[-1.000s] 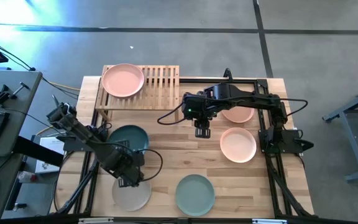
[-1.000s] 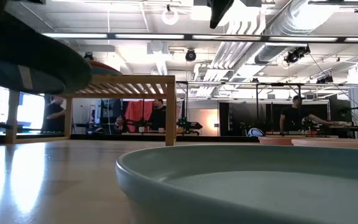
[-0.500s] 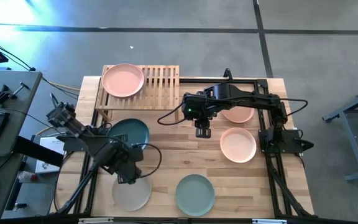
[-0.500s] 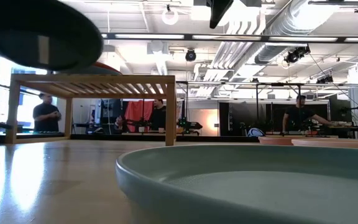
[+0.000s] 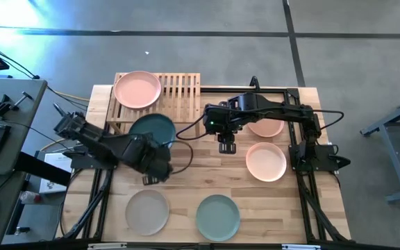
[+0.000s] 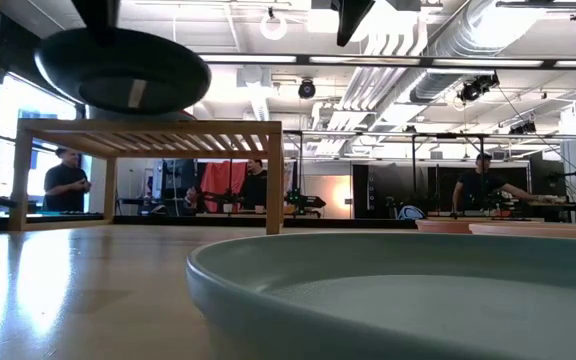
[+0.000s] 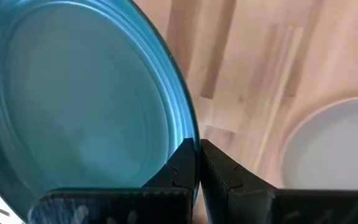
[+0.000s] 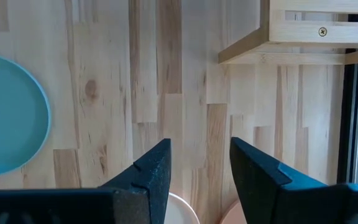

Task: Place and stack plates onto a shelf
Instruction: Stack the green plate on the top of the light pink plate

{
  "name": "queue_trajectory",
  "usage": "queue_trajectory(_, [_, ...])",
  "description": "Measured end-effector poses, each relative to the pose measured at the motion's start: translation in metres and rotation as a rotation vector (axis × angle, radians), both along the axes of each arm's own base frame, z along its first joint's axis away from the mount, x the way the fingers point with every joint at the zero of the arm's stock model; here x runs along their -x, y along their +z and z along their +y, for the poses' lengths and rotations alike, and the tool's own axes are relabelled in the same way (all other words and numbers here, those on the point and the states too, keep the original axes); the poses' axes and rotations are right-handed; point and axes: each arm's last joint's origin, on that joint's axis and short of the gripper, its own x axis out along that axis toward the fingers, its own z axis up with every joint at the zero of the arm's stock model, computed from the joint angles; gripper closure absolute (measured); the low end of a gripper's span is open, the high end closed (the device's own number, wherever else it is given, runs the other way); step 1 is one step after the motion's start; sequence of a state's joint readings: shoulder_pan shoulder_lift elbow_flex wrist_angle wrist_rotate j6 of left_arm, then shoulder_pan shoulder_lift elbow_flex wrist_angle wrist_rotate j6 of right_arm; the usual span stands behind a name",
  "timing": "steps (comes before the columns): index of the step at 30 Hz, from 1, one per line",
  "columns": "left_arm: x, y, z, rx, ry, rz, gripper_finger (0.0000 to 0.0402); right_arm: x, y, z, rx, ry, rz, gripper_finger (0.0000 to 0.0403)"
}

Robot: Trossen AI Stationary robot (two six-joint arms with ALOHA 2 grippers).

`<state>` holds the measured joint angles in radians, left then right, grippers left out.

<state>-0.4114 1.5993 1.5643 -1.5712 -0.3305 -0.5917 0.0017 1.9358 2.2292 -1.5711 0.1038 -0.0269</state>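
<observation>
My left gripper (image 5: pixel 158 147) is shut on the dark teal plate (image 5: pixel 151 129), which hangs in the air just before the near edge of the slatted wooden shelf (image 5: pixel 176 97). In the low view the teal plate (image 6: pixel 123 72) is higher than the shelf top (image 6: pixel 148 128). One peach-pink plate (image 5: pixel 137 89) lies on the shelf's left part. My right gripper (image 5: pixel 226 146) hovers open over bare table at mid-table, touching nothing. The right gripper (image 8: pixel 199 165) also shows open in its wrist view. My left gripper (image 7: pixel 197 157) pinches the teal plate's rim (image 7: pixel 185 134) on its near side between the two fingers, one on the inner face and one outside the edge. The fingers come from the table's near side. The plate is lifted clear and roughly level.
On the table lie a beige plate (image 5: pixel 147 212), a sage green plate (image 5: pixel 218 217) and two peach-pink plates (image 5: pixel 266 161) (image 5: pixel 266 129), the farther one partly under the right arm. The shelf's right half shows bare slats. People stand in the room beyond the table.
My left gripper has lifted the teal plate clear of the table and carried it up and toward the far edge, to the shelf's near side. It has left the spot above the beige plate, which now shows whole. The right arm has kept still.
</observation>
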Motion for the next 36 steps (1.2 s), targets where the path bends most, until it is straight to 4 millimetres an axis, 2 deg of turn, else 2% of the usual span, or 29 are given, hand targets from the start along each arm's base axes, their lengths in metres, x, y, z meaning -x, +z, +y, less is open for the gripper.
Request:
queue_trajectory(7, [-0.001,0.011,0.036,-0.028,0.028,-0.021,0.0401,0.000,0.000,-0.006,0.001,-0.016,0.000,0.0262])
queue_trajectory(14, [0.025,0.041,0.074,-0.022,0.126,-0.136,0.0401,0.000,0.000,-0.014,0.001,-0.039,0.000,0.0262])
queue_trajectory(18, [0.037,0.051,0.083,0.025,0.139,-0.169,0.0401,0.000,0.000,-0.017,0.001,-0.048,0.000,0.0262])
queue_trajectory(22, [0.040,0.052,0.083,0.034,0.077,-0.159,0.0401,0.001,0.000,-0.020,0.001,-0.055,-0.001,0.0262])
queue_trajectory(27, [0.050,0.060,0.090,-0.084,0.071,-0.200,0.0401,0.001,0.000,-0.027,0.000,-0.080,-0.001,0.0262])
queue_trajectory(31, [0.061,0.069,0.105,-0.196,0.091,-0.220,0.0401,0.001,0.000,-0.033,-0.006,-0.120,-0.010,0.0262])
queue_trajectory(36, [0.072,0.075,0.130,-0.309,0.085,-0.161,0.0401,0.000,0.001,-0.039,-0.006,-0.137,-0.030,0.0262])
